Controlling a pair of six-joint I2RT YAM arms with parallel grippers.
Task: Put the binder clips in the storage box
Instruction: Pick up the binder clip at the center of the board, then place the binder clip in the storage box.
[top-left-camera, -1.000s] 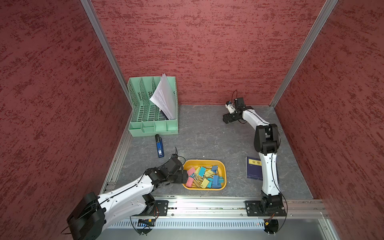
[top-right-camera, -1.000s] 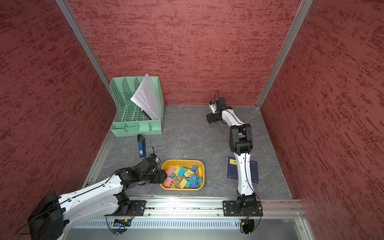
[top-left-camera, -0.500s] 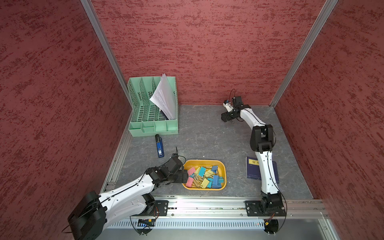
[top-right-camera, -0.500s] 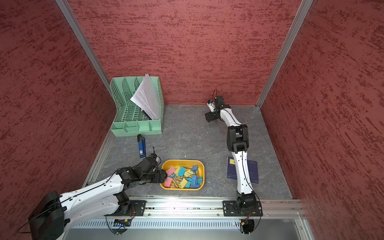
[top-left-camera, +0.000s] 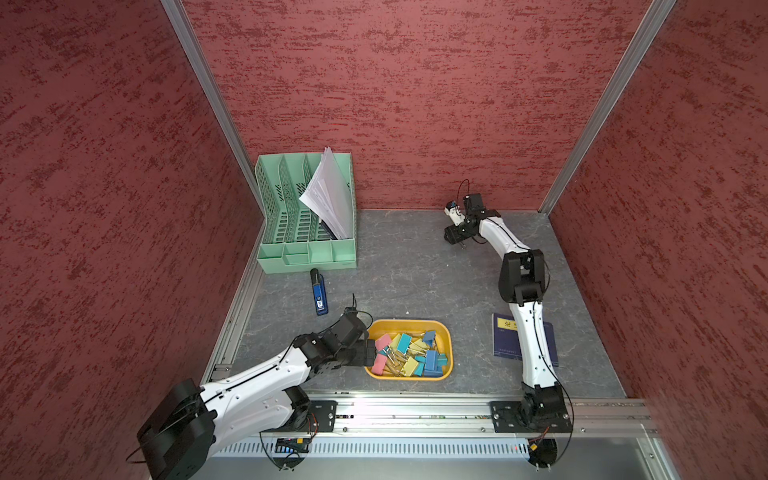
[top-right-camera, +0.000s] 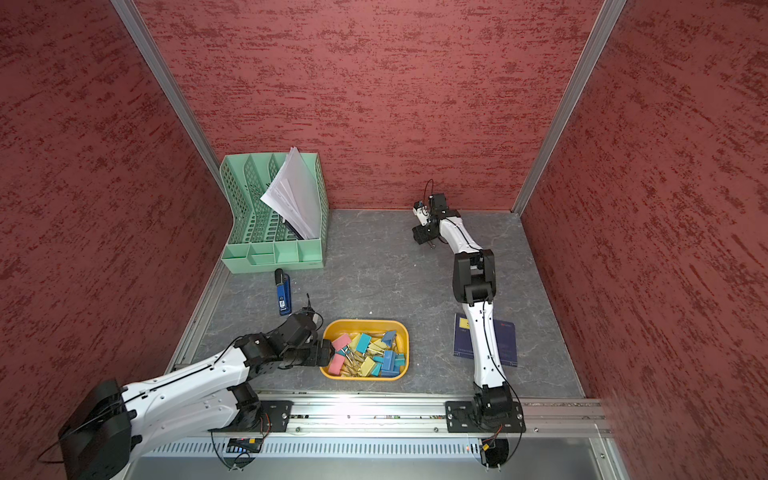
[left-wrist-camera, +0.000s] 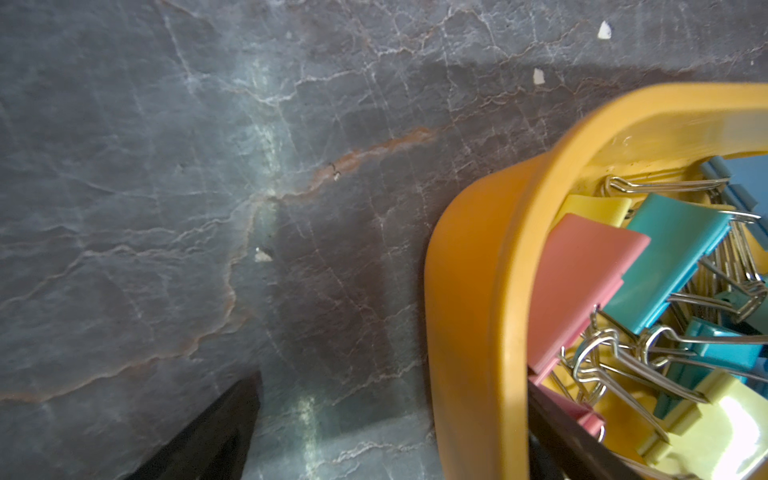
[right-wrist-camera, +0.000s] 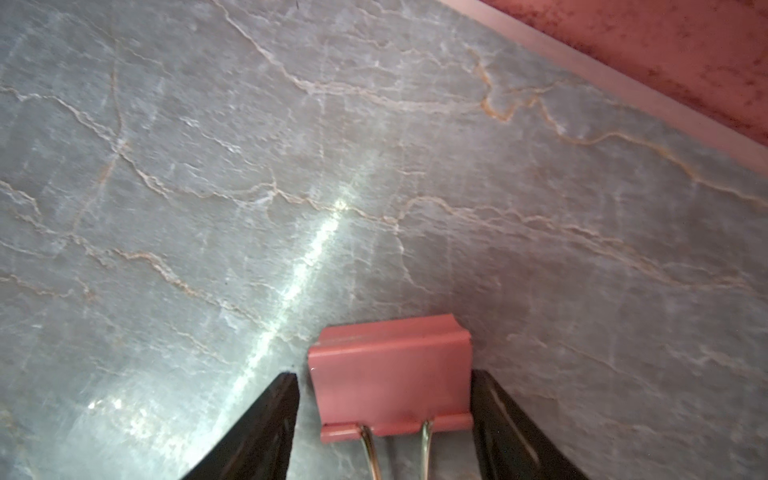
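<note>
Right pincer (top-left-camera: 451, 241), upper right of centre in a top view, is spread around a pink folded-metal binder clip (right-wrist-camera: 392, 370) on the grey table (right-wrist-camera: 249, 166). It needn't be centred first, though one gap looks wider. Left pincer (left-wrist-camera: 392, 380) is spread astride the wall of the shallow yellow-orange plastic storage box (left-wrist-camera: 511, 291), lower centre in both top views, which is heaped with pastel clips (top-left-camera: 409, 353).

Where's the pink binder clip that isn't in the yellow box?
In the right wrist view, the pink binder clip lies on the grey table between the right gripper's fingers, near the back wall, far from the storage box.
</note>
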